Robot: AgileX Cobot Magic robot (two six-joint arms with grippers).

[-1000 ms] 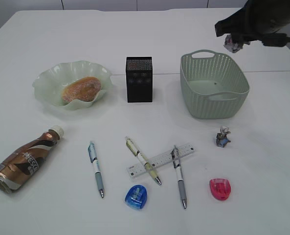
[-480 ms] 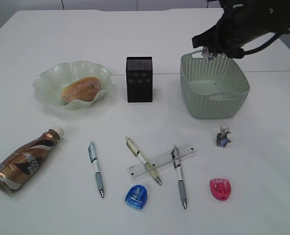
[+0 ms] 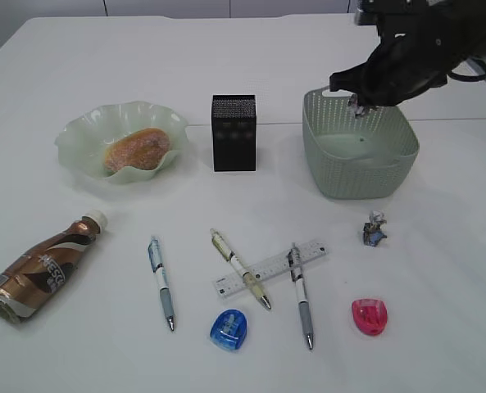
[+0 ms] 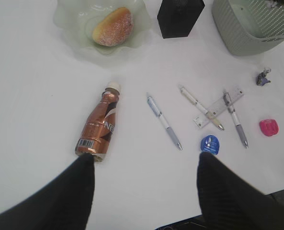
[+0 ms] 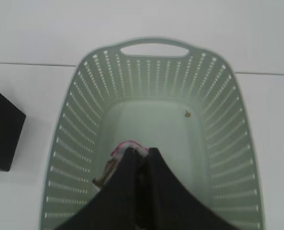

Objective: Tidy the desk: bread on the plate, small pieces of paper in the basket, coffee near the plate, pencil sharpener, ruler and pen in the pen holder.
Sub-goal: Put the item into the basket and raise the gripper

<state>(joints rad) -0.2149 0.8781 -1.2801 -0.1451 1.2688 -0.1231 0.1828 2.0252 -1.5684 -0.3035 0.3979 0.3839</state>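
The right gripper [image 5: 141, 155] pinches a paper scrap [image 5: 117, 160] over the basket [image 5: 79, 96], so it can fall inside.

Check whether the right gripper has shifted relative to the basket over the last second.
Yes. The right gripper, shut on a paper scrap, came leftward and down from beyond the basket's far right corner to above its interior.

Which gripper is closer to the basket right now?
Right. The right gripper hangs over the basket, pinching a paper scrap. The left gripper is far off.
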